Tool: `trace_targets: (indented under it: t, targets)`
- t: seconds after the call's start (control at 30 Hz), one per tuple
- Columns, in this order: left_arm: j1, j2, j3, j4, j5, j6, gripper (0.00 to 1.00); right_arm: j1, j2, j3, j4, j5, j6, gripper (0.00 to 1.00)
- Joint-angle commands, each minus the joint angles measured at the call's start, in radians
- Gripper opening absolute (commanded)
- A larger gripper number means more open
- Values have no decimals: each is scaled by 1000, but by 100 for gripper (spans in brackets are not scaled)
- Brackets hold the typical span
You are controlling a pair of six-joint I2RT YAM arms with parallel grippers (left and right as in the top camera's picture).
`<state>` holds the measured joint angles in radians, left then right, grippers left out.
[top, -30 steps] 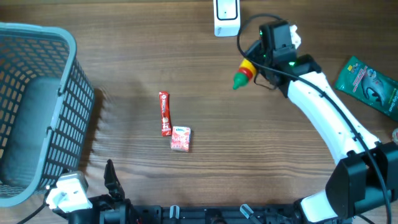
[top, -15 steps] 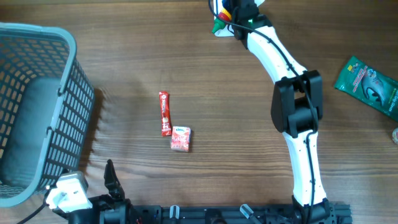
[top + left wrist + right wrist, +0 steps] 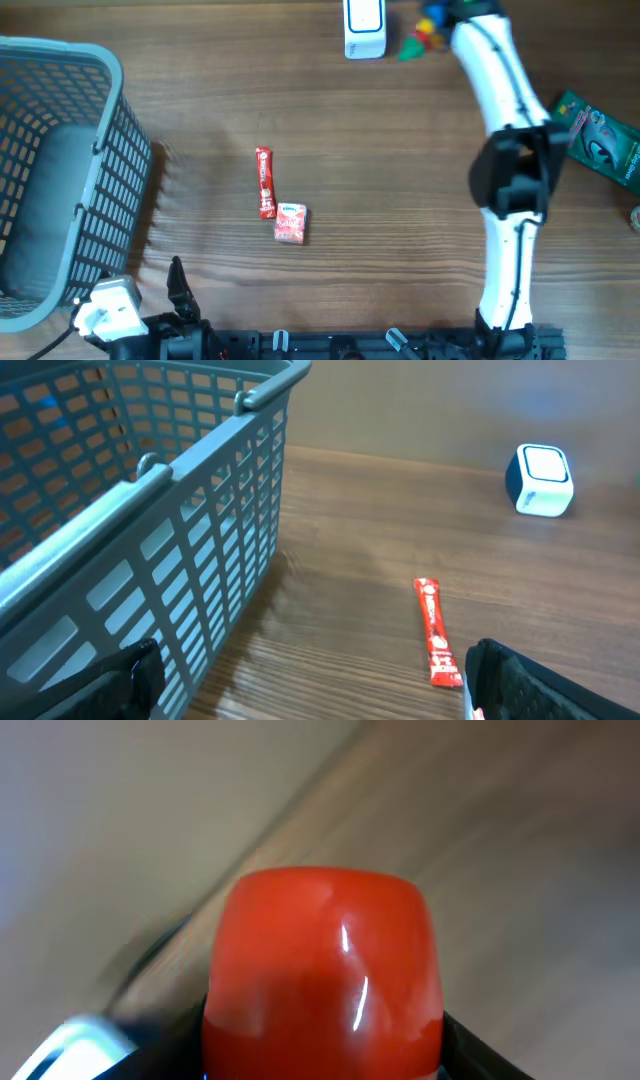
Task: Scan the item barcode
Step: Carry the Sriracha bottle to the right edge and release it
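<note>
Right hand [image 3: 322, 1055] swung right past scanner [image 3: 363, 30], red bottle [image 3: 320, 960] clamped inside it (overhead blurred)

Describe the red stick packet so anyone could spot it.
Start at the grey basket at the left of the table. Right of it, two packets lie together. The red stick packet is the long, thin one; the pink packet beside it is squarish.
</note>
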<state>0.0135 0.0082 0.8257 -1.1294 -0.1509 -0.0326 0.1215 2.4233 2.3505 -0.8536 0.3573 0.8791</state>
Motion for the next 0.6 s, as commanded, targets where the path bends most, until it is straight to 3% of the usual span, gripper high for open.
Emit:
trace_targets:
  t: [0.0, 0.13, 0.27, 0.3, 0.33, 0.37, 0.47, 0.57]
  targets:
    - [4, -3, 2, 2, 5, -6, 100, -208, -61, 28, -133, 80, 20, 18]
    - [4, -3, 2, 2, 5, -6, 100, -480, -48, 24, -292, 19, 117, 17]
    - [5, -3, 2, 2, 5, -6, 100, -642, -48, 24, -412, -449, 19, 8]
    - [5, -3, 2, 2, 5, -6, 100, -658, -48, 24, -419, -490, 19, 9]
    - [4, -3, 2, 2, 5, -6, 100, -669, -48, 24, -421, -439, 37, 21]
    - [4, -3, 2, 2, 5, -6, 100, -671, -46, 24, -435, -334, 92, 25]
    - [4, -3, 2, 2, 5, -6, 100, -673, -41, 1, -504, 19, 272, 29]
    - [4, -3, 2, 2, 5, -6, 100, -705, -41, -92, -488, 159, 310, 29]
